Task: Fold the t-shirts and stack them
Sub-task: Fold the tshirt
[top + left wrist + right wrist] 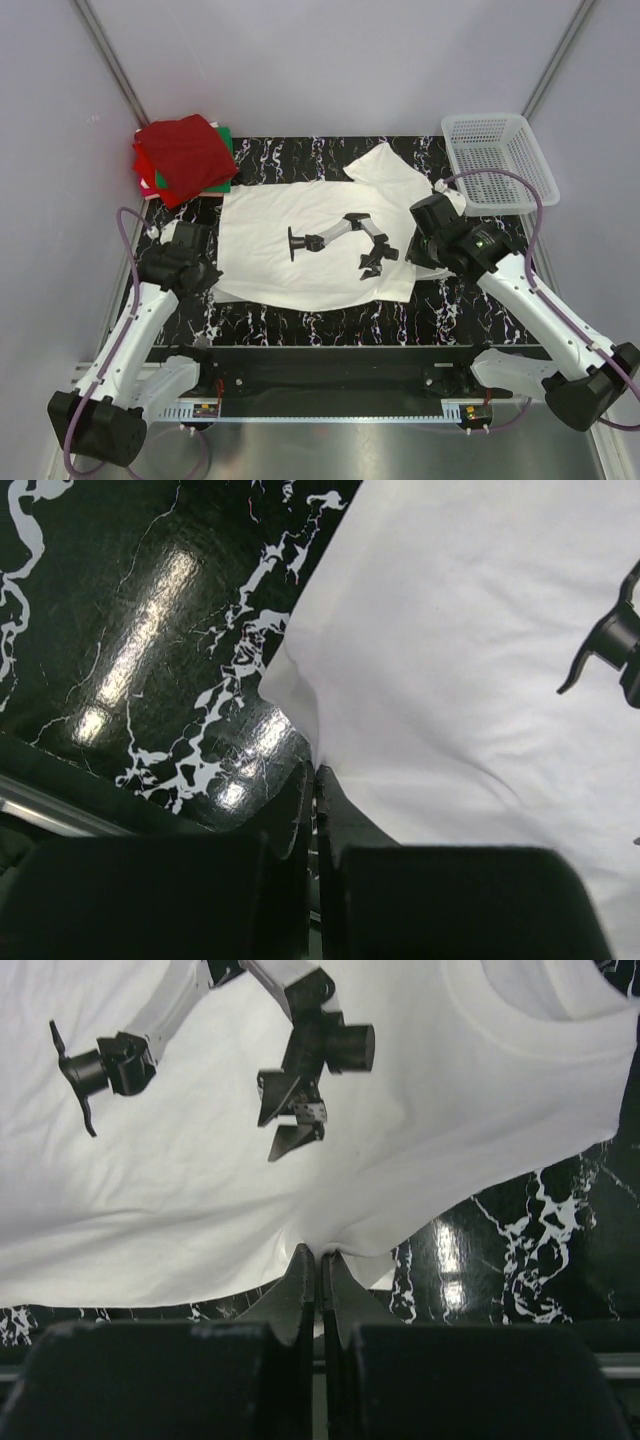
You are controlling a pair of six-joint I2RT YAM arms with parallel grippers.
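Closest in the left wrist view, the left gripper (316,780) has its black fingers pressed together on the near left edge of the white t-shirt (450,680). The cloth rises there in a small ridge toward the fingertips. The right gripper (320,1258) is likewise closed, pinching the shirt's near right edge, and the fabric puckers around its tips.

Seen from above, the shirt lies spread across the middle of the bench (330,322), front up and mostly flat, with soft creases. Its round neck and one short sleeve point toward the far right. A black and grey print of a robot arm (340,240) sits in the middle of the chest.

At the far left corner the folded tees are stacked: the dark red tee (185,155) is on top, with the bright red tee (147,172) and the green tee (229,140) showing beneath it. The stack lies just beside the white shirt's far left corner.

Bare black marbled bench shows as a strip along the near side, another along the left side, and a patch at the near right. The white mesh basket (480,117) stands at the far right, just beside the sleeve; whether they touch I cannot tell. Grey walls close in on the left, far and right sides.
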